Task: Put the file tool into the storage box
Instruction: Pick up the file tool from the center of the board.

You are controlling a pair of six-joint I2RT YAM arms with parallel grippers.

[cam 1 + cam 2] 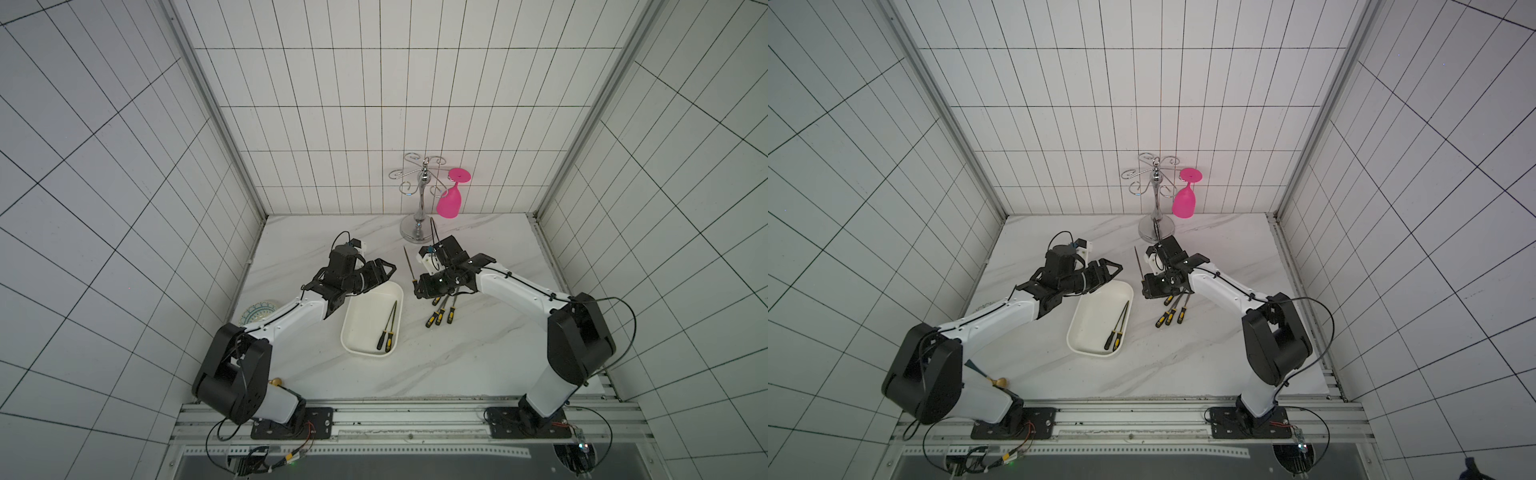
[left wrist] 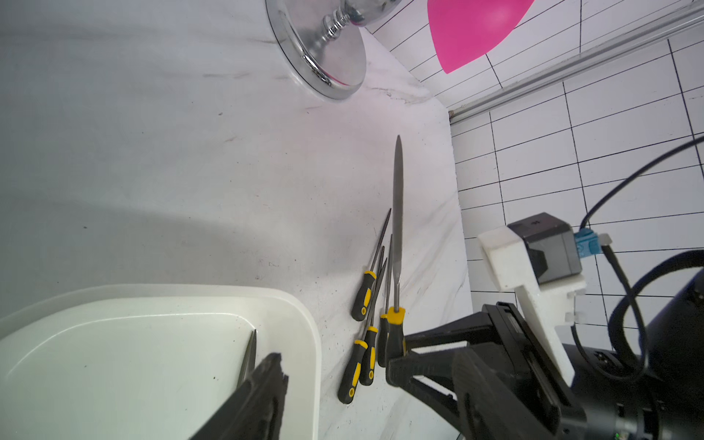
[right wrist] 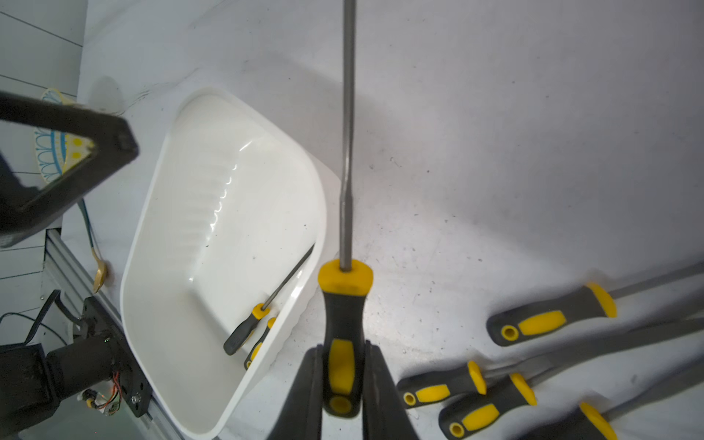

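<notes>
Trouble I foresee: right gripper [image 3: 342,375], clenched on the black-and-yellow-handled steel file [image 3: 344,304], holds it clear of the marble worktop beside the white shallow plastic storage box [image 1: 362,324]; its long blade could strike the rim or the released left gripper [image 1: 384,269]

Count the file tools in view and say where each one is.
7: two in the storage box, at and; one held by the right gripper; four on the table, at. More may be hidden.
</notes>
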